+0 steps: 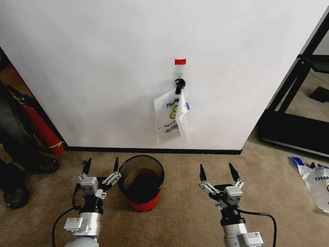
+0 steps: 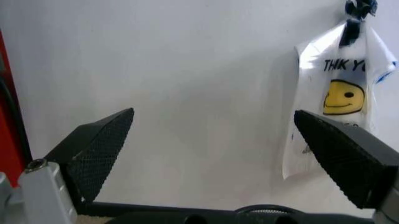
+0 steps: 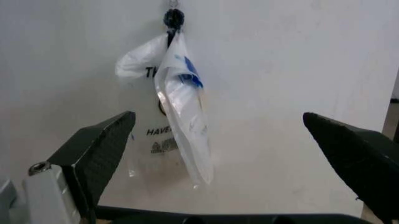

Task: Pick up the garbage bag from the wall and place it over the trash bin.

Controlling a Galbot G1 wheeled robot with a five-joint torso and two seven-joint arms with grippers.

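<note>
Garbage bag (image 1: 172, 116): thin see-through plastic bag, blue trim, yellow smiley, dark print; not yet picked, so the task is sitting at its first step.

Nearest: left gripper (image 1: 101, 167) and right gripper (image 1: 219, 172), both hovering well above the carpet, fingers spread wide, carrying nothing; the left is hanging just beside the bin's rim.

Between them: trash bin (image 1: 142, 181), small round bucket, black rim and inside, red lower outside, standing unlined near the black baseboard.

Farthest: plain white wall (image 1: 103, 67); the bag is dangling from a black hook (image 1: 179, 82) under a small red tape strip (image 1: 180, 62).

Next move, by judgement: one arm reaching up and forward, pinching the film below the hook, lifting it free.
</note>
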